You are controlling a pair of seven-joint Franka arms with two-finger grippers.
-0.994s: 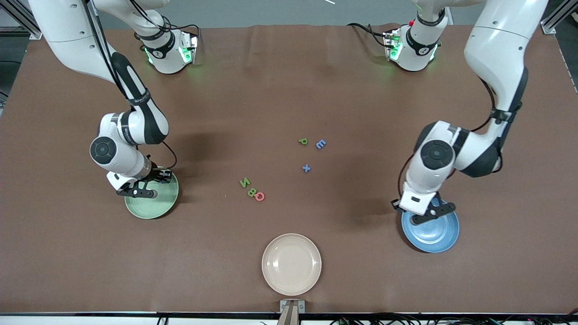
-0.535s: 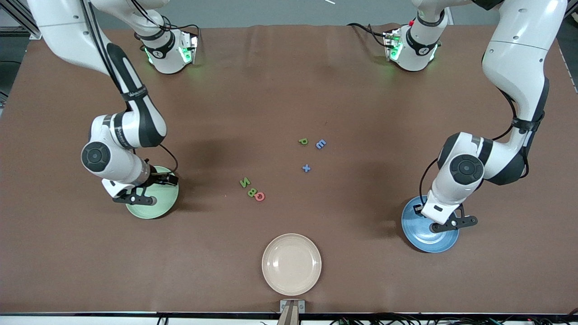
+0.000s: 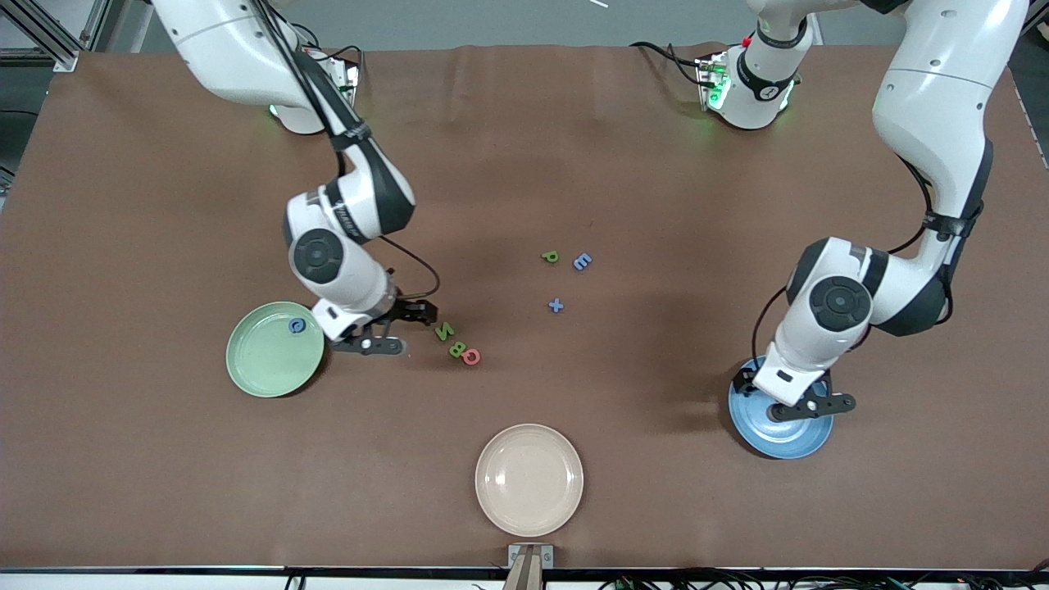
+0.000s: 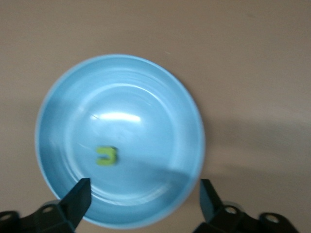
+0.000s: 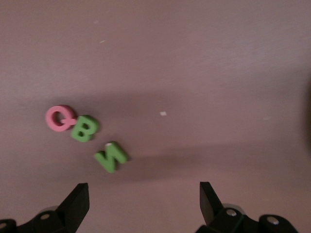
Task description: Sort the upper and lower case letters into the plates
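Observation:
The mint green plate (image 3: 261, 373) holds one blue letter (image 3: 296, 325). My right gripper (image 3: 405, 329) is open and empty, low over the table between that plate and a green N (image 3: 443, 331). In the right wrist view the gripper (image 5: 144, 206) has the N (image 5: 111, 158), a green B (image 5: 84, 128) and a pinkish-red Q (image 5: 60, 118) ahead of it. A green P (image 3: 550, 256), a blue E (image 3: 581, 261) and a blue x (image 3: 556, 305) lie mid-table. My left gripper (image 3: 793, 399) hangs open over the blue plate (image 3: 785, 440), which holds one green letter (image 4: 106, 156).
A beige plate (image 3: 529, 479) sits near the table's front edge, nearer the camera than the letters. The brown table (image 3: 524, 164) is bare around the letters and between the plates.
My right gripper has left the mint green plate and moved toward the N, B and Q; a blue letter now shows in that plate. My left gripper shifted slightly over the blue plate.

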